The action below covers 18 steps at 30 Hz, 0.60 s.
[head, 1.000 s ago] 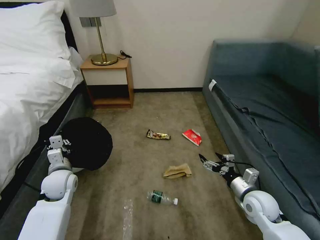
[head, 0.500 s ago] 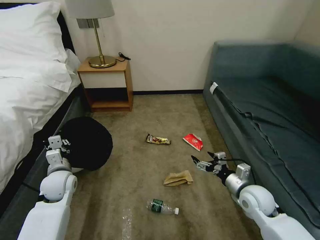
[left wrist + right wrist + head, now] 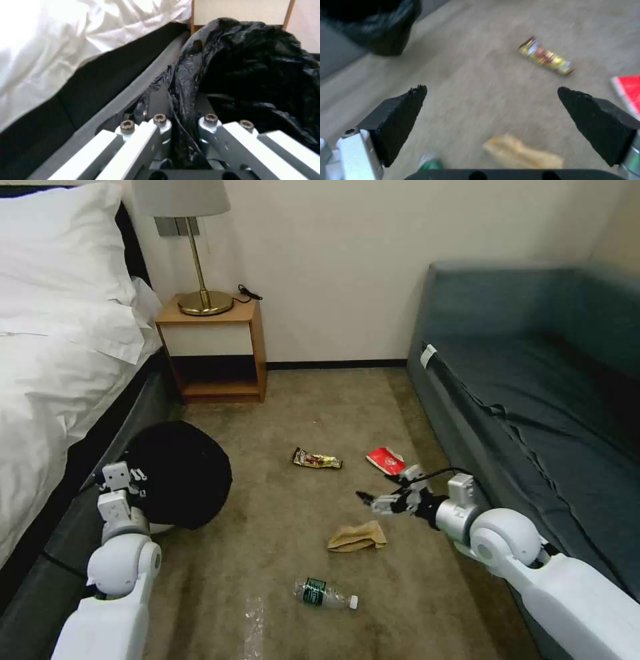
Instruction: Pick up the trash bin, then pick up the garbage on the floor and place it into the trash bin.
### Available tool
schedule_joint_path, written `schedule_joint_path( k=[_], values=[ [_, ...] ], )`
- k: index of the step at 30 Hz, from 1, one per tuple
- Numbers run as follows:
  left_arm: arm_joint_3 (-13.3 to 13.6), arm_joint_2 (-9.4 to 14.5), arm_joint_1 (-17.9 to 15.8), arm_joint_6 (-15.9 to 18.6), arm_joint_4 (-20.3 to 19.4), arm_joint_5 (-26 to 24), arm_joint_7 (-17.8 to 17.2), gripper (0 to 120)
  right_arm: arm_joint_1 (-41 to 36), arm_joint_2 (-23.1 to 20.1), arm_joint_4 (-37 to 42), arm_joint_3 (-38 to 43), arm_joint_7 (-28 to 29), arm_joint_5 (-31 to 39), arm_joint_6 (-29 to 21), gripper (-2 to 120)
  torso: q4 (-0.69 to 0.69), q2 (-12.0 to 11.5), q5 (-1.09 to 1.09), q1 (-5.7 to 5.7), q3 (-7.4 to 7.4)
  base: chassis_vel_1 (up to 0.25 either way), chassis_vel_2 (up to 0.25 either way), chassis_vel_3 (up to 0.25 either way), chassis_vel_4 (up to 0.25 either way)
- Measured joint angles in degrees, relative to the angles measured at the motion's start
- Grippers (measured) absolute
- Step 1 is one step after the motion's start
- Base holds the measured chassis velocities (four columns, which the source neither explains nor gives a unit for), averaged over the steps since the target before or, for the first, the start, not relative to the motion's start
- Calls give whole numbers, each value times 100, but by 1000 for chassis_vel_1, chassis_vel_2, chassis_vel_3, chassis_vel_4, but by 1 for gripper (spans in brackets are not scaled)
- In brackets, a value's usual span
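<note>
The right tool [image 3: 373, 499] hangs over the carpet [image 3: 280, 553] with its jaws spread wide, touching nothing. The crumpled brown paper [image 3: 357, 536] lies at its 6 o'clock, the snack wrapper [image 3: 317, 459] at 10, the red packet [image 3: 385, 461] at 1, the bottle [image 3: 325, 593] farther at 7. The left tool [image 3: 181, 122] is clamped on the black-bagged trash bin [image 3: 179, 473] at its rim, beside the bed [image 3: 53, 380].

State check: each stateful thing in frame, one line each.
trash bin: black liner draped over rim, left gripper clamped on it.
left gripper: shut on the bin's liner edge, beside the bed.
right gripper: open, empty, above the carpet.
bottle: capped, lying on its side.
brown paper: crumpled, on floor.
red-and-white packet: flat on floor.
snack wrapper: flat on floor.
lamp: looks unlit.
</note>
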Motion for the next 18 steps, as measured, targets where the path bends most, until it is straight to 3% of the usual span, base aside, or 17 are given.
schedule_joint_path(
  k=[2, 7, 11, 18],
  values=[
    [15, -157, 62, -16, -73, 80, 57, 4, 24, -11, -52, -443, -26, -154, -34, 100, 0, 0, 1, 0, 0, 0, 0, 0, 0],
    [18, -256, 87, -20, -118, 132, 69, 4, -34, 64, -151, -727, -66, -396, -19, 100, -1, 0, 3, 0, 0, 0, 0, 0, 0],
    [-10, -386, 122, -32, -125, 187, 76, 4, -172, 345, -503, -1134, -186, -945, 125, 100, 0, 0, 1, 0, 0, 0, 0, 0, 0],
    [0, -523, 167, -44, -143, 280, 93, 4, -202, 671, -899, -1444, -330, -1311, 253, 100, 0, 0, 1, 0, 0, 0, 0, 0, 0]
  ],
)
